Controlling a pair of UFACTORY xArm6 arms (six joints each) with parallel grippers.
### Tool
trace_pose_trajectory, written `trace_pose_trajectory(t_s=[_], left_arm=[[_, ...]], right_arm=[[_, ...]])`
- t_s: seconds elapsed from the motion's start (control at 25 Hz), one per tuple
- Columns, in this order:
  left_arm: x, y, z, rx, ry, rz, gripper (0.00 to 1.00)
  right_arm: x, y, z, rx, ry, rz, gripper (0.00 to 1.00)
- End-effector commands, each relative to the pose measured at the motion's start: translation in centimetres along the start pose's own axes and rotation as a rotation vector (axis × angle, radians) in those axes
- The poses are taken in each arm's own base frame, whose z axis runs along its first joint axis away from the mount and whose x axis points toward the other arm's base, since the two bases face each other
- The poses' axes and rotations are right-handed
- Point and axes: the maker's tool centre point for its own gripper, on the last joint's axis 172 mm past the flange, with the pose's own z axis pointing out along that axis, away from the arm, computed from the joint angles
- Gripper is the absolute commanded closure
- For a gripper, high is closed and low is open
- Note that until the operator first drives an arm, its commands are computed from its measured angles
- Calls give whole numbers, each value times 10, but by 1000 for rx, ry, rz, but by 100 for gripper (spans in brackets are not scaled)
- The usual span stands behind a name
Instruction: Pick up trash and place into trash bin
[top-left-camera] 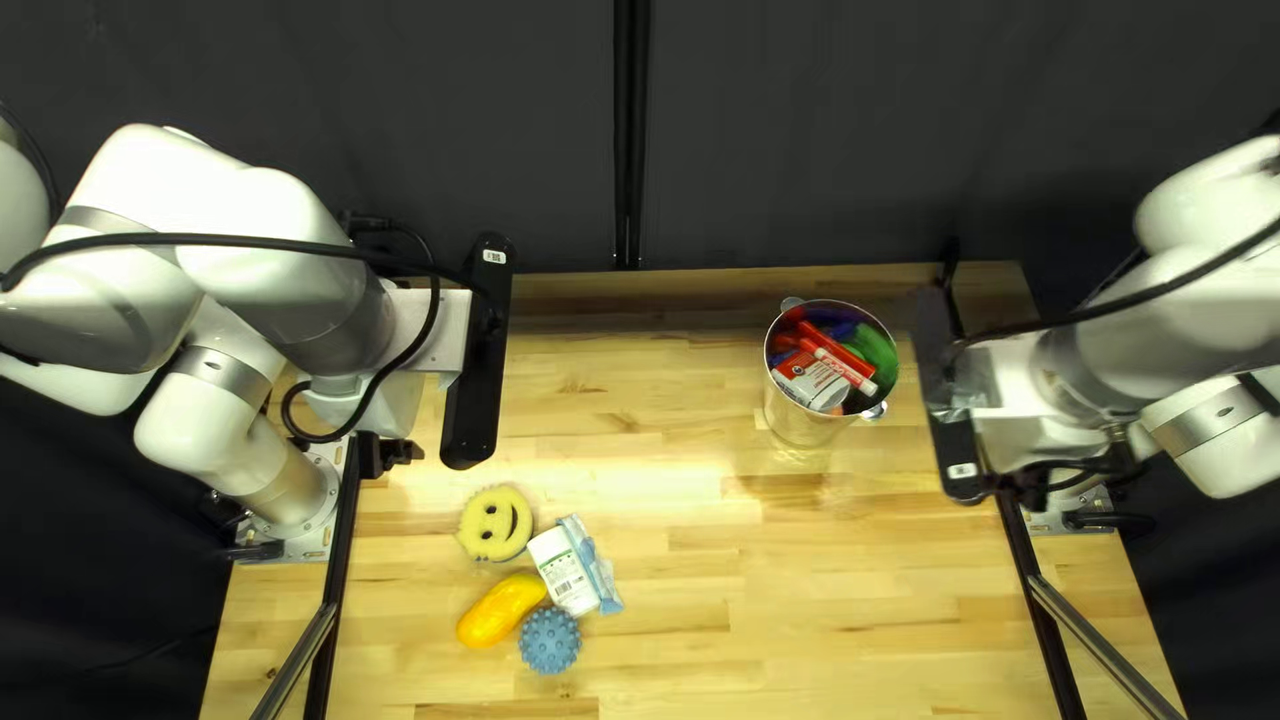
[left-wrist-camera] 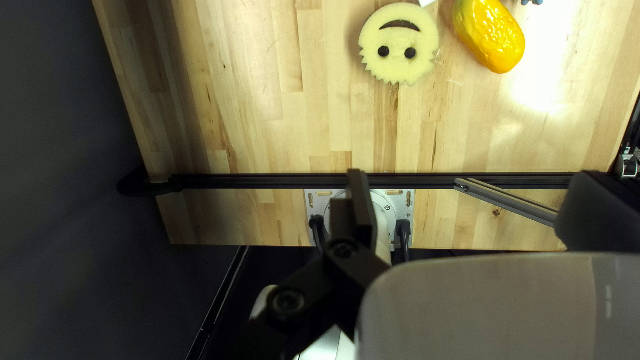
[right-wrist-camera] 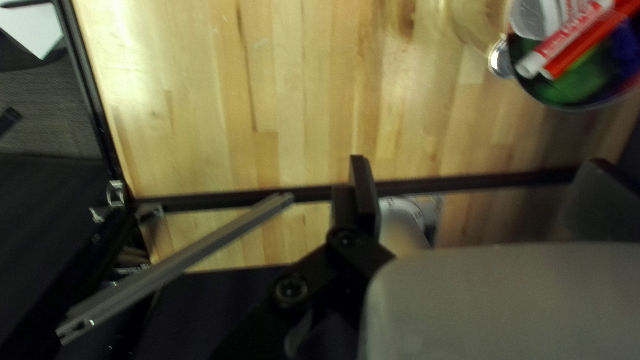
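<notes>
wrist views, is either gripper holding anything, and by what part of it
Nothing is held: the left gripper and the right gripper both stand open, their fingers apart.

Both arms [top-left-camera: 267,254] are glossy white and rounded, with silver-grey bands [top-left-camera: 224,371] and looping black cables [top-left-camera: 240,242].

Table [top-left-camera: 667,587]: top left view, from above 6 o'clock, slanting toward 12; farthest off
Smiley sponge [top-left-camera: 495,522]: shared with left wrist view, nearer, steeply downward; orange oblong [top-left-camera: 503,611] at its 6 o'clock from above, 3 by wrist
Bin [top-left-camera: 798,424]: shared with right wrist view, nearer, steeply downward
</notes>
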Motion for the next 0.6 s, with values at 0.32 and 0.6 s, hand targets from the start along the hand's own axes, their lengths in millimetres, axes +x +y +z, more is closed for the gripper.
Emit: trace_pose_trajectory(t_s=[0.32,0.6], left_arm=[[20,2,31,15,-40,14,0],[20,2,31,15,-40,14,0]], right_arm=[[-9,16,-14,-47,-9,15,0],[-9,16,-14,-47,-9,15,0]])
